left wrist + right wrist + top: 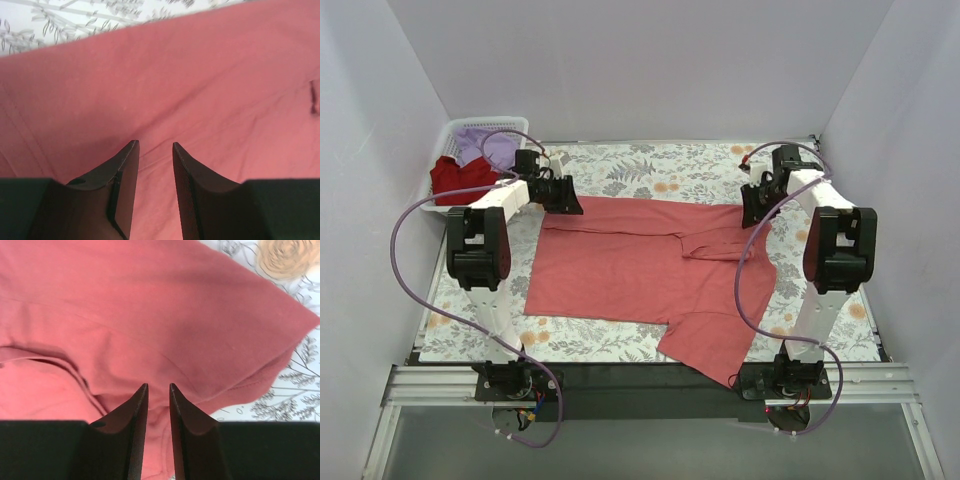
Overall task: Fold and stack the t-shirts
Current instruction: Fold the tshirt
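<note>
A large coral-red t-shirt lies spread on the floral cloth, one sleeve hanging toward the near edge. My left gripper is low over its far left corner, jaws open over the fabric, nothing between them. My right gripper is at the shirt's far right part, by a folded-over sleeve. Its jaws stand narrowly apart over a small pucker of fabric. A darker red t-shirt and a lavender t-shirt lie bunched in the basket.
A white lattice basket stands at the far left corner. The grey-and-orange floral cloth covers the table and also shows in the left wrist view and the right wrist view. White walls close in three sides.
</note>
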You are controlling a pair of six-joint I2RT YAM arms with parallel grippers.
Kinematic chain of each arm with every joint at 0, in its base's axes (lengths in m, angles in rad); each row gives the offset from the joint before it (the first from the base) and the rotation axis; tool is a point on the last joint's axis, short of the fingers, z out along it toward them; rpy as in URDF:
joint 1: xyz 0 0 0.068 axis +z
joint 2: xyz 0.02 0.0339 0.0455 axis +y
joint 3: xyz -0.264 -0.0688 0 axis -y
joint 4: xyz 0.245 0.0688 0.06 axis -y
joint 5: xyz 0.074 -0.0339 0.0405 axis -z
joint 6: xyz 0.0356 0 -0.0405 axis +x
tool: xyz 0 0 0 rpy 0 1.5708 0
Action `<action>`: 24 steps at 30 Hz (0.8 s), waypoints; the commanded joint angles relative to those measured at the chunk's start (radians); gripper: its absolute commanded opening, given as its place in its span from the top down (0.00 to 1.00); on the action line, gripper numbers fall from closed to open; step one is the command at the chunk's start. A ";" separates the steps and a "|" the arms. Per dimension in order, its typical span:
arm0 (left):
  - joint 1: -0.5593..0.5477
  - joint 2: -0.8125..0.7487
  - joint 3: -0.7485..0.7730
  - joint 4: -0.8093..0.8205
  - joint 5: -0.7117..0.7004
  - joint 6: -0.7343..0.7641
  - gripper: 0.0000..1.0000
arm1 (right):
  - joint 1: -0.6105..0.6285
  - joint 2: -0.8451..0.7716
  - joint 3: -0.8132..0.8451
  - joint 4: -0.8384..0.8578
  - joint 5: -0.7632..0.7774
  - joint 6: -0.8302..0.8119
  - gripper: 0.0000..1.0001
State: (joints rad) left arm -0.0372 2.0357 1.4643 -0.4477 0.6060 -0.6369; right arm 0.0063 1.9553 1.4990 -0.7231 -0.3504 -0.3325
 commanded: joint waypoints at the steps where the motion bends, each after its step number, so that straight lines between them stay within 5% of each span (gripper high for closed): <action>1: 0.014 0.001 0.016 -0.060 -0.087 0.039 0.68 | -0.008 0.028 -0.013 0.036 0.114 0.009 0.71; 11: 0.033 0.107 0.080 -0.114 -0.215 0.013 0.69 | -0.008 0.191 0.144 0.111 0.341 0.015 0.68; 16: 0.036 0.110 0.131 -0.128 -0.115 0.005 0.70 | -0.008 0.173 0.219 0.096 0.239 -0.025 0.67; 20: 0.033 0.031 0.131 -0.114 0.059 -0.006 0.69 | -0.008 0.029 0.140 0.073 0.125 -0.069 0.67; 24: -0.001 -0.052 0.096 -0.066 0.090 -0.015 0.69 | 0.030 -0.090 0.057 0.044 0.016 -0.091 0.67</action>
State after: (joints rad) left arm -0.0124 2.1288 1.5631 -0.5526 0.6090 -0.6456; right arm 0.0040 1.9884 1.5841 -0.6586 -0.2165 -0.3824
